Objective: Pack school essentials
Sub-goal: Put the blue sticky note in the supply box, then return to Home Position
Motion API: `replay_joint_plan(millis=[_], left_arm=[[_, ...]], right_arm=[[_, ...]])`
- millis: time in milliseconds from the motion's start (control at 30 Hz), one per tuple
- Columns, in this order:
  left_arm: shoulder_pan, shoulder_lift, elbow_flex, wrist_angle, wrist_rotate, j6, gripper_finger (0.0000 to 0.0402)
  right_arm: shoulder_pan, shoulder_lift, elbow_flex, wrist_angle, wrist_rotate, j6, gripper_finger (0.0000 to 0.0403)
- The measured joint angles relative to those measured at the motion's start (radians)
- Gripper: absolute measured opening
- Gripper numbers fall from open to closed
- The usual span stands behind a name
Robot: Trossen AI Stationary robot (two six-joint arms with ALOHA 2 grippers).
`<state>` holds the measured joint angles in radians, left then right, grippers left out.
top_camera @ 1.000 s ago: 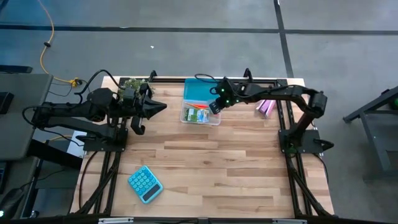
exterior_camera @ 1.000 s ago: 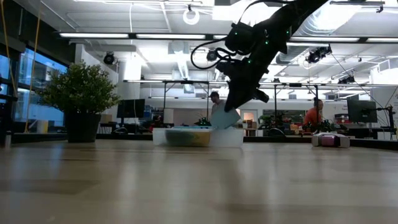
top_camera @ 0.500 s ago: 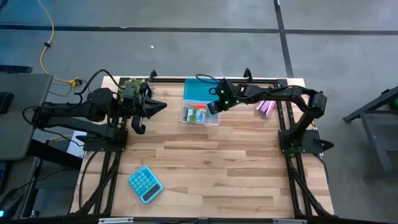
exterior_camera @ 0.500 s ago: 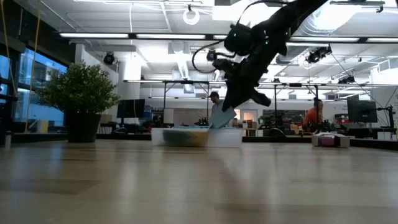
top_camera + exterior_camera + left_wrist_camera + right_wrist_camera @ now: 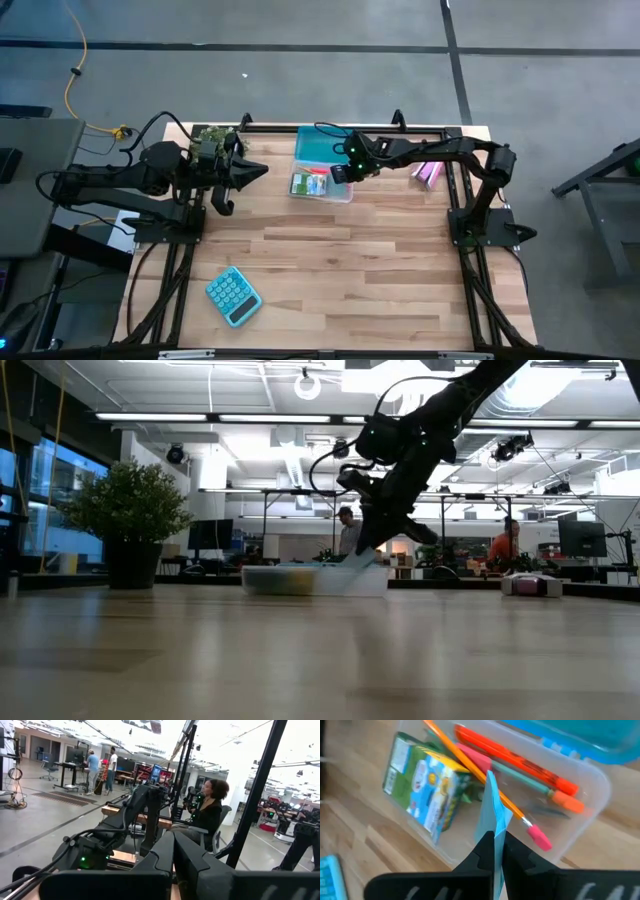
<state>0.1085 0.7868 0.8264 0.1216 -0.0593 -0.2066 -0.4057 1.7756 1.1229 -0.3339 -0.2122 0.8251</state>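
Note:
A clear plastic box (image 5: 322, 185) stands at the table's far middle, its teal lid (image 5: 318, 147) lying behind it. In it lie a yellow-green crayon box (image 5: 422, 777), an orange pencil (image 5: 470, 770), a red pen (image 5: 520, 762), a teal pen (image 5: 530, 782) and a pink eraser (image 5: 476, 757). My right gripper (image 5: 495, 837) hangs over the box's right end, shut on the light-blue note pad (image 5: 492, 802). Off to the far left, my left gripper (image 5: 262, 170) is raised and shut, holding nothing. No scissors show. My right gripper pinches the note pad by one edge (image 5: 494, 827) between its two fingers. The fingers slant down from the table's right side. The pad sticks out past the fingertips, seen edge-on, tilted over the open box; in the low view its low end (image 5: 357, 558) is at the box's rim.
A teal calculator (image 5: 233, 296) lies near the table's front left. A pink-and-white packet (image 5: 428, 174) lies at the far right, by the right arm. The table's middle and near right are bare wood (image 5: 380, 270).
My right gripper has sunk toward the box, shifted slightly toward the table's left and rolled about its own line. The note pad has come down with it and tipped from steep to flatter, its low end now at the box's rim.

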Motion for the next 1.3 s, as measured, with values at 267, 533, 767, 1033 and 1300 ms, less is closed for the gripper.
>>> replay_joint_plan(millis=[267, 533, 767, 1033, 1300], left_arm=[[0.000, 0.000, 0.000, -0.001, 0.000, 0.000, 0.0000], [0.000, 0.000, 0.000, -0.001, 0.000, 0.000, 0.0000], [0.000, 0.000, 0.000, -0.001, 0.000, 0.000, 0.0000], [0.000, 0.000, 0.000, -0.001, 0.000, 0.000, 0.0000], [0.000, 0.000, 0.000, -0.001, -0.004, 0.000, 0.0000]], right_arm=[[0.001, 0.000, 0.000, -0.019, 0.017, 0.089, 0.0000], [0.001, 0.000, 0.000, -0.013, 0.043, 0.095, 0.0065], [0.001, 0.000, 0.000, -0.019, 0.043, 0.086, 0.0136], [-0.035, -0.040, 0.000, -0.097, 0.083, -0.036, 0.0167], [-0.022, -0.274, 0.000, -0.262, 0.199, -0.330, 0.0167]])
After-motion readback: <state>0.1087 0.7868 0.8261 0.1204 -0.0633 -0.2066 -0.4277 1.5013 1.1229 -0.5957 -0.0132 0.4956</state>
